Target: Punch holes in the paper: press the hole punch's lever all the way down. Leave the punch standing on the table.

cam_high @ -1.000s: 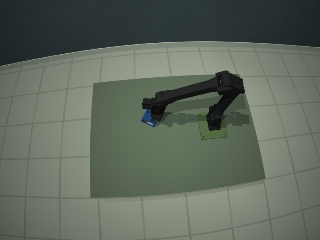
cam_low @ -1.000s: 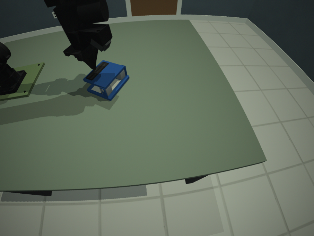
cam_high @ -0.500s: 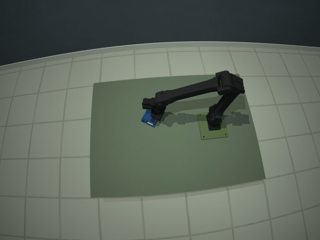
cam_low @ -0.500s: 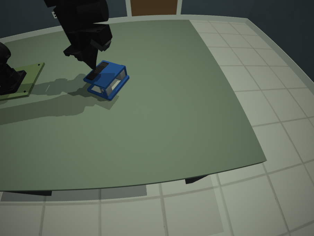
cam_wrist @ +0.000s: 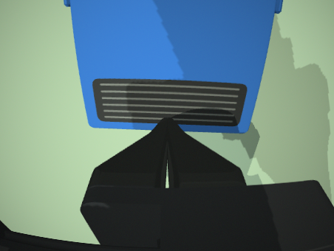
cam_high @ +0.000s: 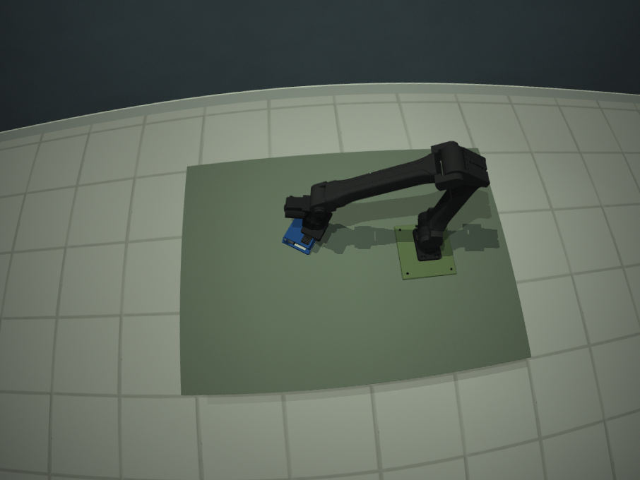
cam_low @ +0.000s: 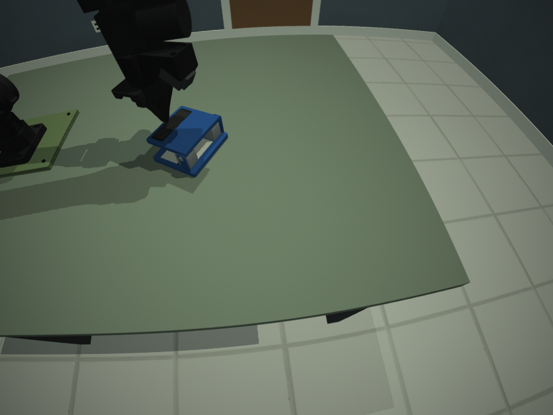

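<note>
A blue hole punch (cam_high: 296, 238) (cam_low: 196, 133) (cam_wrist: 172, 32) stands upright on the green table mat (cam_high: 310, 320) (cam_low: 268, 201). Its lever carries a black ribbed pad (cam_low: 172, 122) (cam_wrist: 169, 102) at the near end. White paper (cam_low: 204, 147) shows inside the punch's slot. My gripper (cam_high: 308, 238) (cam_low: 163, 119) (cam_wrist: 167, 126) is shut and empty, and its closed fingertips rest on the near edge of the ribbed pad. The lever is tilted, lower at the pad end.
The arm's base stands on a light green plate (cam_high: 449, 265) (cam_low: 58, 129) to one side of the punch. The mat's edges (cam_low: 401, 147) drop off to a tiled floor (cam_high: 77, 258) (cam_low: 446, 357).
</note>
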### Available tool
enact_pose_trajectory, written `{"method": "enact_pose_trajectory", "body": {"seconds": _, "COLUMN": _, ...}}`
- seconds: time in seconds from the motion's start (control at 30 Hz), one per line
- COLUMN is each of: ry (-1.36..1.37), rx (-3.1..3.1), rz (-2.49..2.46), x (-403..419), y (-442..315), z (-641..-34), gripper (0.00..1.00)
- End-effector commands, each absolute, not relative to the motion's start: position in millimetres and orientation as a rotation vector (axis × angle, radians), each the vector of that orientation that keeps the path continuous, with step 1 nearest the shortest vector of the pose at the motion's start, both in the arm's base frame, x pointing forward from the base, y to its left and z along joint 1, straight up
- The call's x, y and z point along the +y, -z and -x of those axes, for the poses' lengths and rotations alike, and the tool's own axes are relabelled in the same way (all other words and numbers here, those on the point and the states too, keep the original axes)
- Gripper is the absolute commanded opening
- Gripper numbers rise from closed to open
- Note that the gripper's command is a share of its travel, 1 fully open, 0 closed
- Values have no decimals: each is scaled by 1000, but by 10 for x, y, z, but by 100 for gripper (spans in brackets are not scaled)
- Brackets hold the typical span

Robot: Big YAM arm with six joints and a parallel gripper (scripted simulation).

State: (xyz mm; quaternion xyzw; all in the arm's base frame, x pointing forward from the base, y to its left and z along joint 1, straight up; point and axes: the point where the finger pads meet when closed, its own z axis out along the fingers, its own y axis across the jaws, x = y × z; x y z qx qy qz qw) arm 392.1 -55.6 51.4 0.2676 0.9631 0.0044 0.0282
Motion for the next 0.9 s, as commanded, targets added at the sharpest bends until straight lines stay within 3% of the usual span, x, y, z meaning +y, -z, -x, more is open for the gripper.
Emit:
{"method": "enact_pose_trajectory", "body": {"seconds": 0.0, "ry": 11, "rx": 3032, "rz": -848, "x": -613, "y": -142, "z": -3806, "gripper": 0}}
{"method": "enact_pose_trajectory", "body": {"seconds": 0.87, "ry": 14, "rx": 3048, "rz": -857, "x": -586, "y": -483, "z": -3803, "gripper": 0}}
